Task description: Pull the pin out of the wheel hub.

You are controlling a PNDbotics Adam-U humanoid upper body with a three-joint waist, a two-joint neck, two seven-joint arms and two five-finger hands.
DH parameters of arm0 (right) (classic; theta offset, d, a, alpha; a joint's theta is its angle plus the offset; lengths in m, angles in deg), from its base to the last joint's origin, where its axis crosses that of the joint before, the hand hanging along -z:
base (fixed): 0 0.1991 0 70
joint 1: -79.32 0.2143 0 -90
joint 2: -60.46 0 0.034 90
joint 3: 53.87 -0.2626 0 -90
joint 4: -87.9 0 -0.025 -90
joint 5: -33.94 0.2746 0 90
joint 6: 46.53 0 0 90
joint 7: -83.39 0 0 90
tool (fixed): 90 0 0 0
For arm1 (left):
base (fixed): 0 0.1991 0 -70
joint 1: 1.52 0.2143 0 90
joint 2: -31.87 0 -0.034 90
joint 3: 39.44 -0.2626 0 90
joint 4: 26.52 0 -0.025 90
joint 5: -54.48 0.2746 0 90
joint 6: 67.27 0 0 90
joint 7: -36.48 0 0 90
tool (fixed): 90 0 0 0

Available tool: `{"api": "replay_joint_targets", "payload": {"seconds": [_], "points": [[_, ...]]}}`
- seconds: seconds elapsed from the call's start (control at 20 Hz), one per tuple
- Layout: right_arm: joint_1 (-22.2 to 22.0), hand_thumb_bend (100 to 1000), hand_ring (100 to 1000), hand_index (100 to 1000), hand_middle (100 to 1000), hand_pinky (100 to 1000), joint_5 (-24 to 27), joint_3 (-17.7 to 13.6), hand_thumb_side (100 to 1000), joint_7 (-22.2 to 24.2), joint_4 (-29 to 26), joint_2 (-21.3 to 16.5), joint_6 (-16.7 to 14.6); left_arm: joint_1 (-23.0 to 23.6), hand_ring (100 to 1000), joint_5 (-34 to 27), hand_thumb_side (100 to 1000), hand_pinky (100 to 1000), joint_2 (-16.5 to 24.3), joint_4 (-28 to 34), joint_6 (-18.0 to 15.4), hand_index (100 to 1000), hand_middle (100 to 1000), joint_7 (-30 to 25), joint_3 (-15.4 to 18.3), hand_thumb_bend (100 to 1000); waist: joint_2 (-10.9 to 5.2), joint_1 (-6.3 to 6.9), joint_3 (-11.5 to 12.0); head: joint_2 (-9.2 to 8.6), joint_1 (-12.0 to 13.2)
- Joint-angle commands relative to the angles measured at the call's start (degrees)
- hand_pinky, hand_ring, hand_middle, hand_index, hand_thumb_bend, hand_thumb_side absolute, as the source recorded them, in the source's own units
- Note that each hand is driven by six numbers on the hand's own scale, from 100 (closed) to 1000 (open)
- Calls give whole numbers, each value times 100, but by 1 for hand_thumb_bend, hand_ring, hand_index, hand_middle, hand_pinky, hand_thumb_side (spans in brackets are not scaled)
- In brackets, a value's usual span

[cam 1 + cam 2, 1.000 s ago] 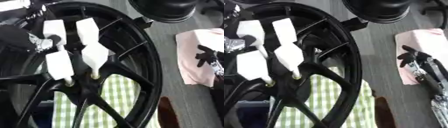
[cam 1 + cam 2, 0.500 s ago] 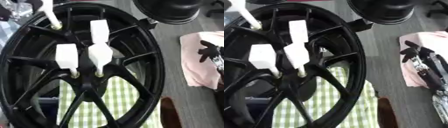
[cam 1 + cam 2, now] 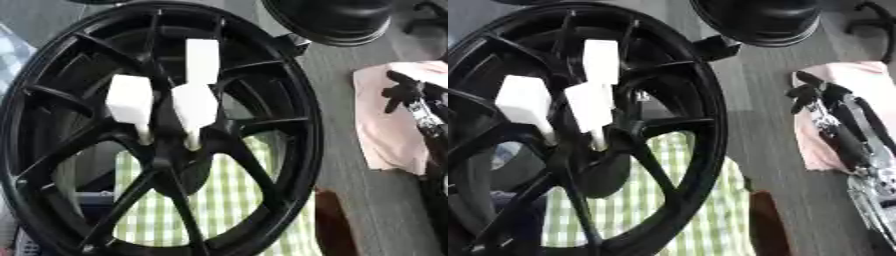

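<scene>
Wheel hub lying flat, three white pins seated | right robot hand spread over pink cloth

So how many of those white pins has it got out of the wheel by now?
Three white pins stand in the black wheel hub now; a second ago there were four, so one looks pulled. Nothing is in hand: the right hand rests over the pink cloth, and the left is out of view. Three remain.

Three pins sit in the wheel hub; right hand lies right of it, on a cloth.
</scene>
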Motion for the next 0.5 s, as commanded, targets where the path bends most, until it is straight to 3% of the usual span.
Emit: {"api": "replay_joint_targets", "payload": {"seconds": [0.05, 0.2, 0.3, 0.35, 0.5], "points": [[-38, 100, 983, 625, 413, 907, -65, -123, 685, -108, -117, -114, -58, 676, 404, -233, 133, 660, 590, -34, -172, 359, 231, 632, 672, 128, -158, -12, 67, 70, -198], [-50, 100, 982, 625, 413, 906, -76, -153, 683, -172, -117, -76, -91, 1574, 409, -370, 155, 662, 611, -72, -334, 376, 245, 1163, 1095, 111, -157, -63, 154, 79, -343], [-51, 100, 982, 625, 413, 906, -79, -183, 682, -218, -117, -39, -111, 2071, 420, -401, 215, 669, 498, -51, -469, 425, 282, 1495, 1290, 100, -146, -94, 199, 65, -442], [-39, 100, 982, 625, 413, 906, -75, -201, 681, -245, -117, -15, -116, 2306, 432, -372, 277, 678, 382, 6, -541, 464, 317, 1671, 1356, 100, -137, -110, 229, 77, -481], [17, 100, 983, 625, 413, 906, -46, -215, 682, -280, -117, 26, -113, 2953, 442, -157, 333, 685, -18, 374, -673, 486, 338, 2098, 1392, 100, -108, -148, 252, 67, -512]]}}
